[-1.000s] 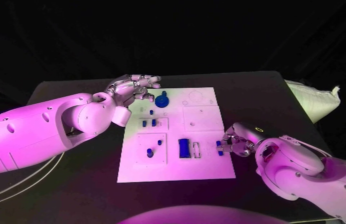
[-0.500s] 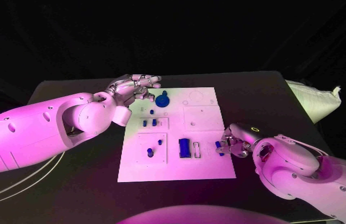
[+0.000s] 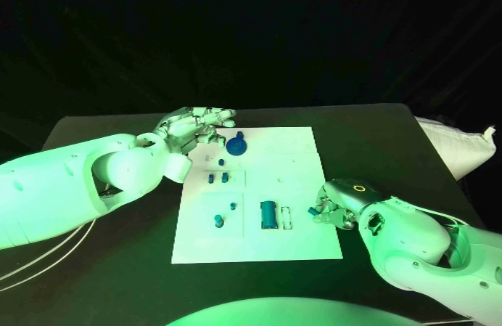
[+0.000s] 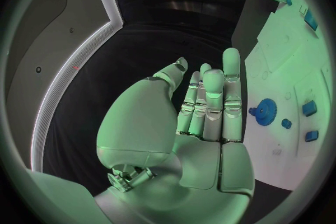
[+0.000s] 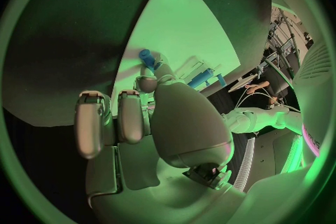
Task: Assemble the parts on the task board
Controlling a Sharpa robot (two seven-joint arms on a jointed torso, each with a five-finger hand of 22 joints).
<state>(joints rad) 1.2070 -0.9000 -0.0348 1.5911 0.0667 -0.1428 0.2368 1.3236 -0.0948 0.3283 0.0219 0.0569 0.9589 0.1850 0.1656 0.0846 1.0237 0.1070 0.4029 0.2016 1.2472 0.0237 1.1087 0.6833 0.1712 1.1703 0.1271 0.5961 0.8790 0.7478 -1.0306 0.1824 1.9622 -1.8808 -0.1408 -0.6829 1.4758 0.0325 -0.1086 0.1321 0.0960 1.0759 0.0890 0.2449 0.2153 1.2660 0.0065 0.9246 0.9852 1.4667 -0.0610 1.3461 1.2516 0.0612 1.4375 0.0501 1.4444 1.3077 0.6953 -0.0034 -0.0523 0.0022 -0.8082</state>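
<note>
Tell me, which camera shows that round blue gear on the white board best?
The head view: the gear sits whole at the task board's far end, beside the left hand. The left wrist view shows it too, curved by the lens. The right wrist view doesn't help.

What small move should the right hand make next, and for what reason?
Probably it should carry the small blue peg a little inward over the task board toward an open slot. The right hand pinches that peg at the board's right edge, beside the long blue block. The left hand hovers open at the far-left corner, holding nothing.
</note>
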